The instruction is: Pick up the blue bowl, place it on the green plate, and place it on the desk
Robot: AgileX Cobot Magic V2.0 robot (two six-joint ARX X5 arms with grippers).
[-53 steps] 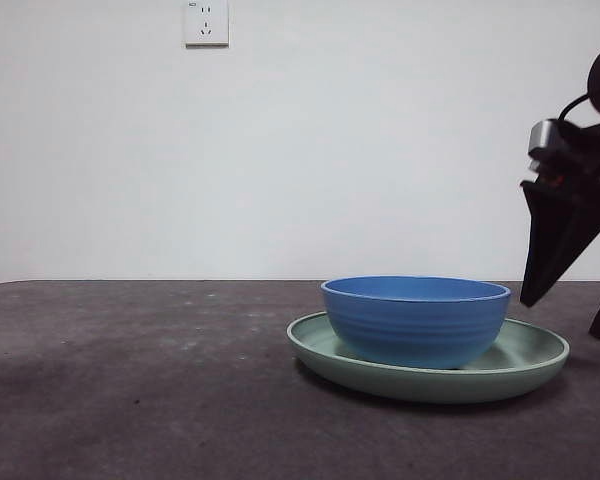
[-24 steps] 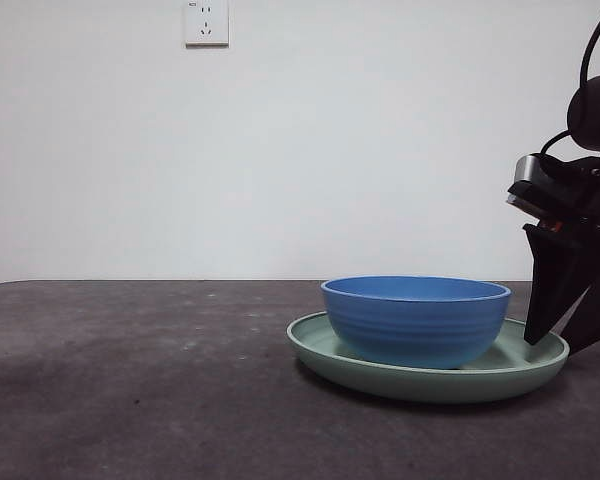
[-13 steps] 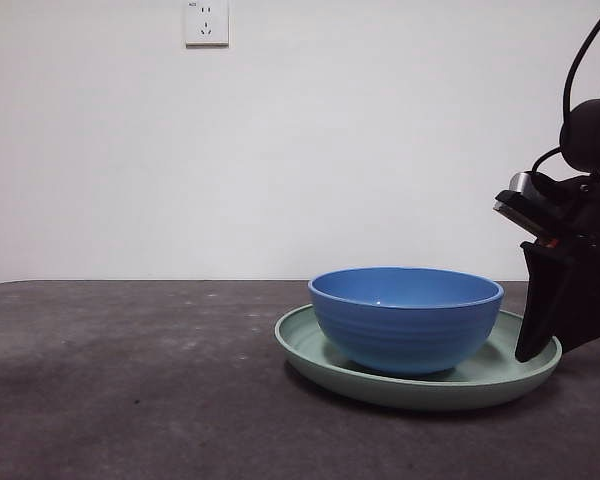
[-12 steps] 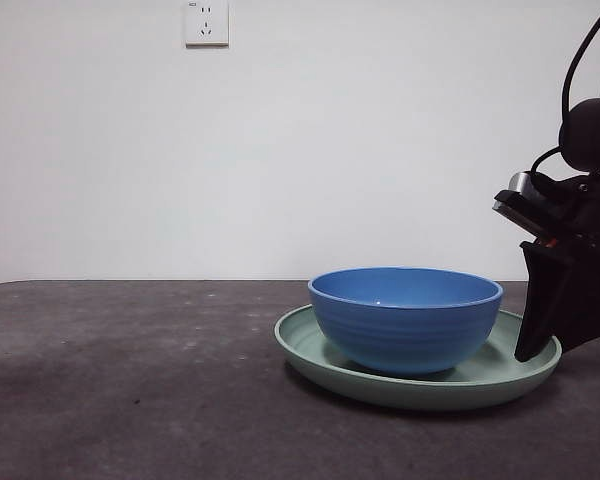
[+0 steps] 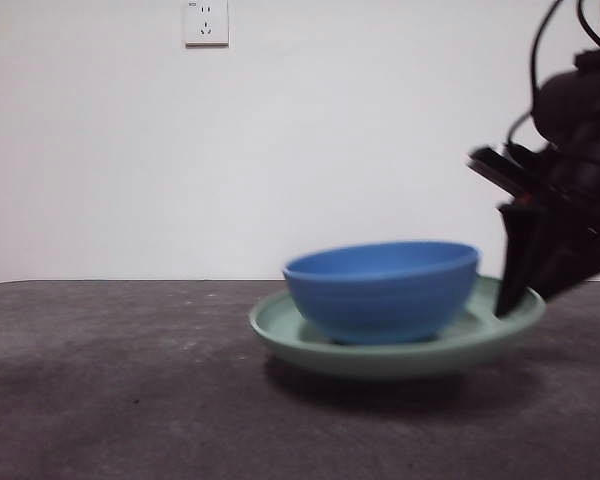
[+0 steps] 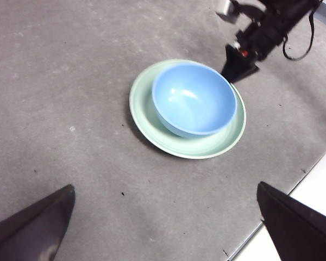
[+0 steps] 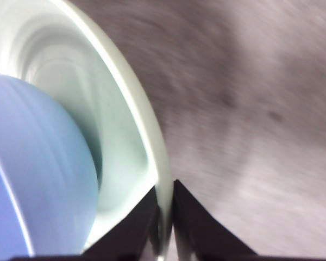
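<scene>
Front view — ridged blue bowl (image 5: 381, 290) on glossy green plate (image 5: 290, 331)

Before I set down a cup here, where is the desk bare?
The desk is bare from the green plate across to the far side edge, and in front. Crowded: the blue bowl fills the plate, the right gripper grips its rim.

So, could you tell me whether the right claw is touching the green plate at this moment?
Touching. In the right wrist view the right claw is closed on the green plate's rim, the pale edge pinched between both black tips.
</scene>
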